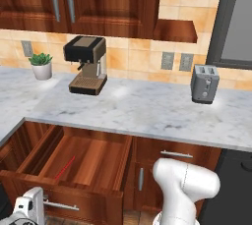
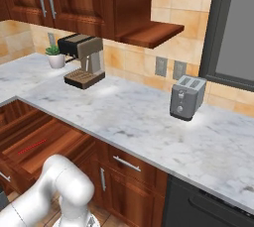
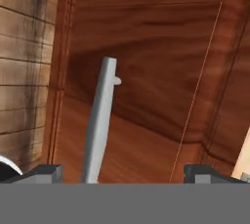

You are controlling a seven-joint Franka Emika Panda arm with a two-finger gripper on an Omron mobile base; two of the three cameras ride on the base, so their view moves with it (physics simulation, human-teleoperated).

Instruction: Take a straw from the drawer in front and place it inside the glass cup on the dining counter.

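One drawer (image 1: 93, 157) stands pulled fully out beneath the marble worktop (image 1: 147, 111), presumably so the arm can reach in from above. On its bare wood floor lies the straw (image 1: 64, 168), a thin straight red stick pointing toward one o'clock, left of centre. The fingers (image 3: 124, 173) are spread wide and empty, close to the silver bar handle (image 3: 100, 120).
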